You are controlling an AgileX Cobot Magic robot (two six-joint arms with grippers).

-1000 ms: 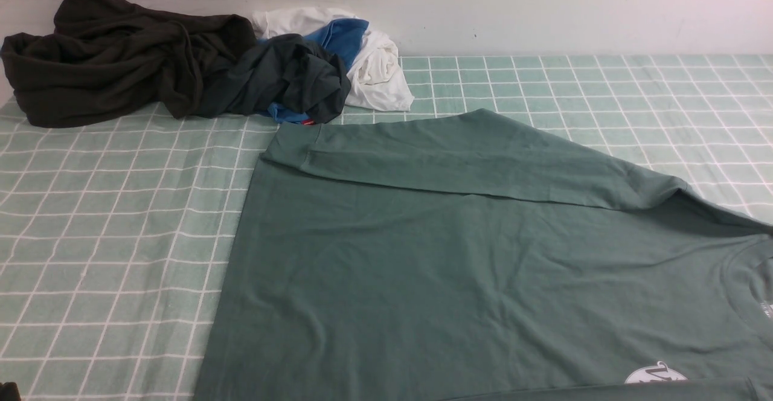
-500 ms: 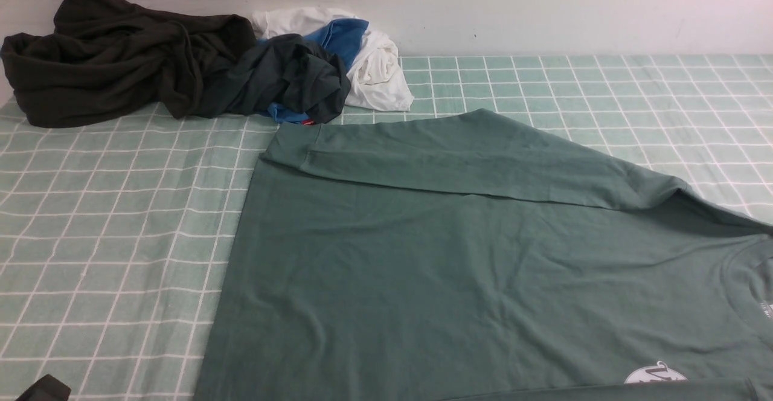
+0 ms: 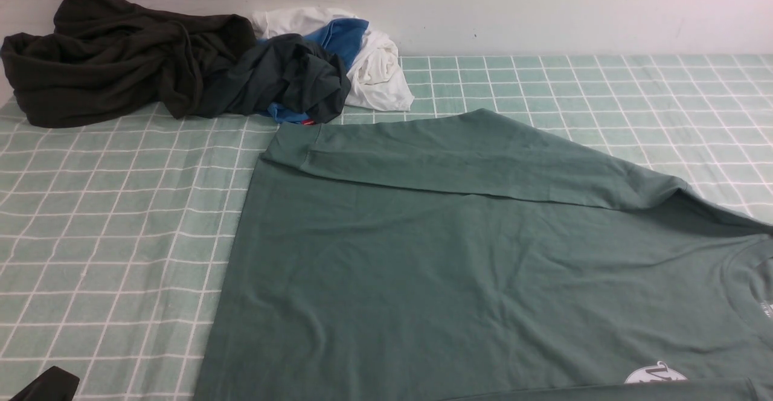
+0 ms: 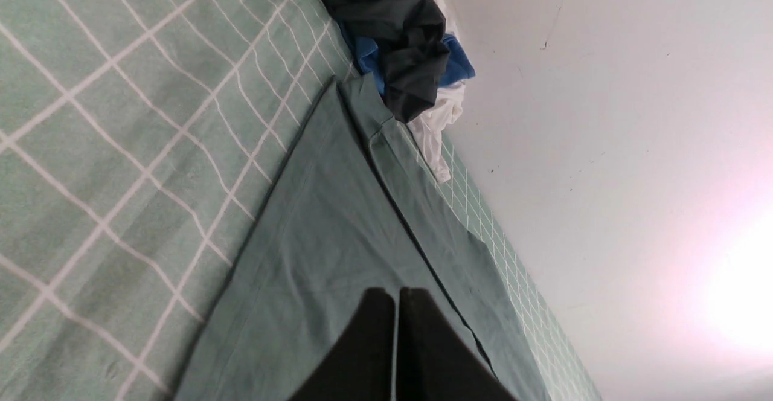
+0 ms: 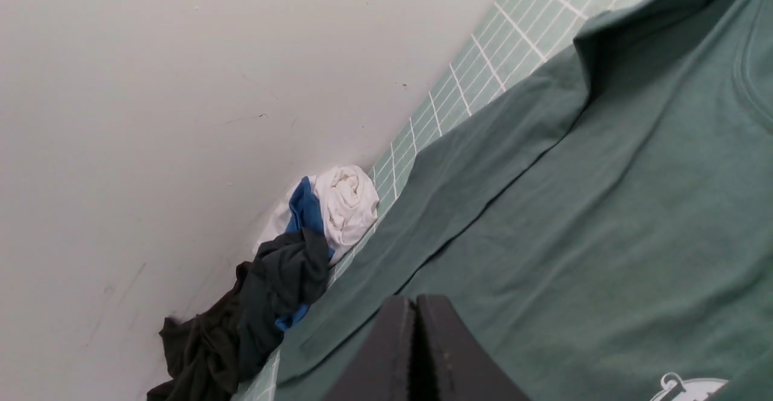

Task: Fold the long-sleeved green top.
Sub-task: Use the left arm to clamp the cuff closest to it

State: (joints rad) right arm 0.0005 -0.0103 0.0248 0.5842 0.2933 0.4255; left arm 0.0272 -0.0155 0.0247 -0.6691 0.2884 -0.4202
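The green long-sleeved top [image 3: 459, 268] lies spread flat on the checked cloth, filling the middle and right of the front view. One sleeve [image 3: 471, 156] is folded across its far edge. A small white print [image 3: 655, 374] shows at the lower right. My left gripper [image 4: 397, 295] is shut and empty, hovering over the checked cloth left of the top; in the front view only a dark tip of the left gripper [image 3: 48, 384] shows at the bottom left corner. My right gripper [image 5: 415, 300] is shut with nothing in it, above the top's body [image 5: 604, 238]. It is out of the front view.
A heap of near-black garments [image 3: 121, 57] with white and blue pieces [image 3: 362, 57] sits at the back left against the wall. The green checked cloth [image 3: 109, 226] covers the table. A pale wall [image 3: 543, 8] closes off the far side.
The dark tip of my left gripper has come further into the bottom left corner of the front view. The top and the heap have not moved.
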